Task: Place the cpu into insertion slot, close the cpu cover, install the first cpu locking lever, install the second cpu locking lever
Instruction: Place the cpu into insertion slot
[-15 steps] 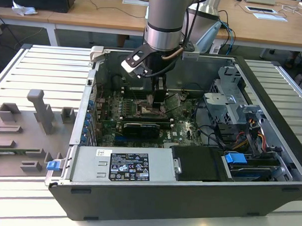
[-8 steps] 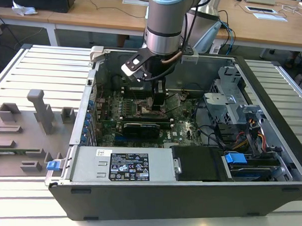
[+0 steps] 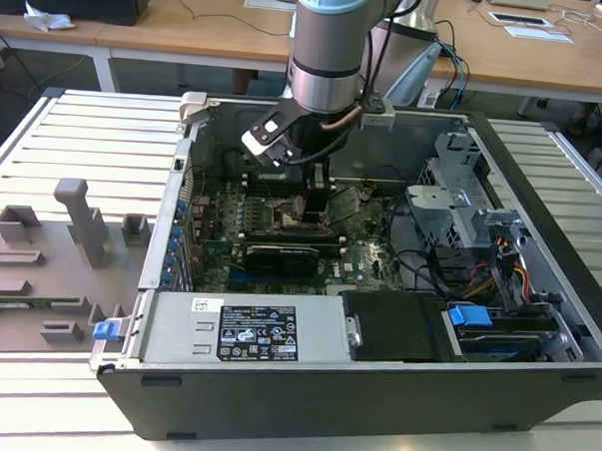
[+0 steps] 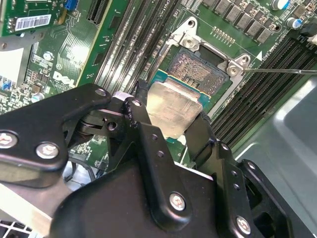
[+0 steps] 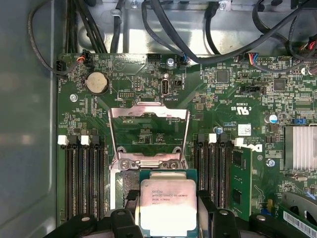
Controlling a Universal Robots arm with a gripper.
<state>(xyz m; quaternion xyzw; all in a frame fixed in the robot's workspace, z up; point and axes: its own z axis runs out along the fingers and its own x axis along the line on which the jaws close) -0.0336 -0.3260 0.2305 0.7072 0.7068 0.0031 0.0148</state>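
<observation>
My gripper (image 4: 171, 113) is shut on the cpu (image 4: 168, 106), a flat silver-topped square chip clamped between the two black fingers (image 4: 140, 106). In the first wrist view the cpu (image 5: 167, 208) hangs over the near part of the insertion slot (image 5: 125, 182). The slot's dark pin field (image 4: 198, 72) with its silvery rim lies partly uncovered beyond the chip. Whether the chip touches the slot I cannot tell. The cpu cover (image 5: 148, 111), a silvery frame with a big window, is swung open past the slot. In the exterior view the gripper (image 3: 317, 201) reaches down onto the green motherboard.
Long black memory slots (image 5: 81, 178) flank the socket on both sides. A thin metal lever rod (image 4: 282, 71) runs beside the slot. Black cables (image 5: 163, 29) hang at the case wall. The power supply (image 3: 242, 328) and drive cage (image 3: 462, 208) border the board. A grey fixture plate (image 3: 49, 264) lies outside.
</observation>
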